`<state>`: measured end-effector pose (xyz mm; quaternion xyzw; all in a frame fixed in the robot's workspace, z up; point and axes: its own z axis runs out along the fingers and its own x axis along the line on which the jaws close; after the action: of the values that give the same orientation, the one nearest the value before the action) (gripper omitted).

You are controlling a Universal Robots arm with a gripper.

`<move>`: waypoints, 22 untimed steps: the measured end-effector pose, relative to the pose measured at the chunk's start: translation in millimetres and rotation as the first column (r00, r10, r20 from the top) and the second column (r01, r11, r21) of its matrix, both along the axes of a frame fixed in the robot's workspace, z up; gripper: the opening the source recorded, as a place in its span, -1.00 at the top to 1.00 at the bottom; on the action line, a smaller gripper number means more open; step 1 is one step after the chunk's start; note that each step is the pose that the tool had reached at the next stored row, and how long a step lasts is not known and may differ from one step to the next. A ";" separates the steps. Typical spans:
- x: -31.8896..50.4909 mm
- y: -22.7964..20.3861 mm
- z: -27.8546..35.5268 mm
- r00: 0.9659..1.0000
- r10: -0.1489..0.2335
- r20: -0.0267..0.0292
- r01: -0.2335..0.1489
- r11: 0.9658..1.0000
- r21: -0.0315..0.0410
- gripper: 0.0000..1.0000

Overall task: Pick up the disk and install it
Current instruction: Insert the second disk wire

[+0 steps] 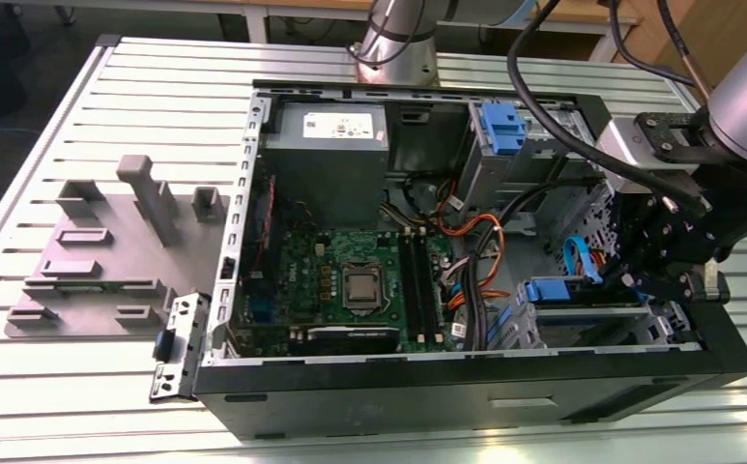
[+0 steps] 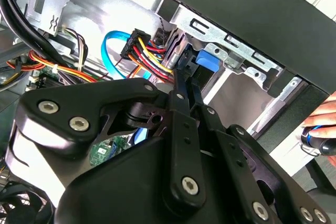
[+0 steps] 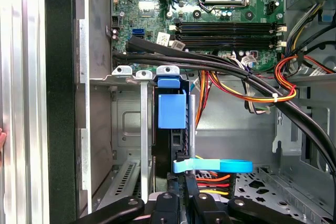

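The disk [image 3: 170, 111] stands edge-on in the drive cage [image 3: 126, 124] at the front corner of the open computer case [image 1: 476, 387], with its blue plastic rail facing out. The same blue rail [image 1: 557, 290] shows in the exterior view, low on that view's right. My gripper [image 3: 186, 184] is inside the case, just behind the disk. Its two black fingers [image 2: 184, 103] lie pressed together and their tips reach the disk's cable end. Nothing is clamped between them. The disk's metal body is mostly hidden by the cage.
Thick black cables [image 3: 236, 72] and red, yellow and orange wires [image 2: 149, 51] run close by, along with a blue flat cable [image 3: 212, 166]. The motherboard [image 1: 347, 280], a grey power-supply box [image 1: 328, 145] and another blue latch [image 1: 500, 130] fill the case. A grey fixture [image 1: 102, 251] sits on the table. A hand [image 2: 323, 116] is outside the case.
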<state>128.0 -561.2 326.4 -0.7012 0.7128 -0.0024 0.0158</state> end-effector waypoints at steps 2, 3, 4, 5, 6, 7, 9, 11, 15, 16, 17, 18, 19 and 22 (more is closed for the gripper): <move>0.0 0.0 0.0 1.000 0.000 0.000 0.000 1.000 0.000 0.67; 0.0 0.0 -0.3 1.000 0.000 0.000 0.000 1.000 0.000 0.67; 0.0 0.0 -0.5 1.000 0.000 0.000 0.000 1.000 0.000 0.67; 0.0 0.0 -0.5 1.000 0.000 0.000 0.000 1.000 0.000 0.67; 0.0 0.0 -0.6 1.000 0.000 0.000 0.000 1.000 0.000 0.67; 0.0 -0.1 -0.6 1.000 0.000 0.000 0.000 1.000 0.000 0.67; 0.0 0.0 -0.8 1.000 0.000 0.000 0.000 1.000 0.000 0.67; 0.0 0.0 -0.8 1.000 0.000 0.000 0.000 1.000 0.000 0.67; 0.0 0.0 -0.8 1.000 0.000 0.000 0.000 1.000 0.000 0.67; 0.0 0.0 -0.8 1.000 0.000 0.000 0.000 1.000 0.000 0.67; 0.0 0.0 -0.8 1.000 0.000 0.000 0.000 1.000 0.000 0.67; 0.0 0.0 -0.8 1.000 0.000 0.000 0.000 1.000 0.000 0.67; 0.0 0.0 -0.8 1.000 0.000 0.000 0.000 1.000 0.000 0.67; 0.0 0.0 -0.8 1.000 0.000 0.000 0.000 1.000 0.000 0.67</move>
<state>128.0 -561.2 325.5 -0.7012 0.7128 -0.0024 0.0158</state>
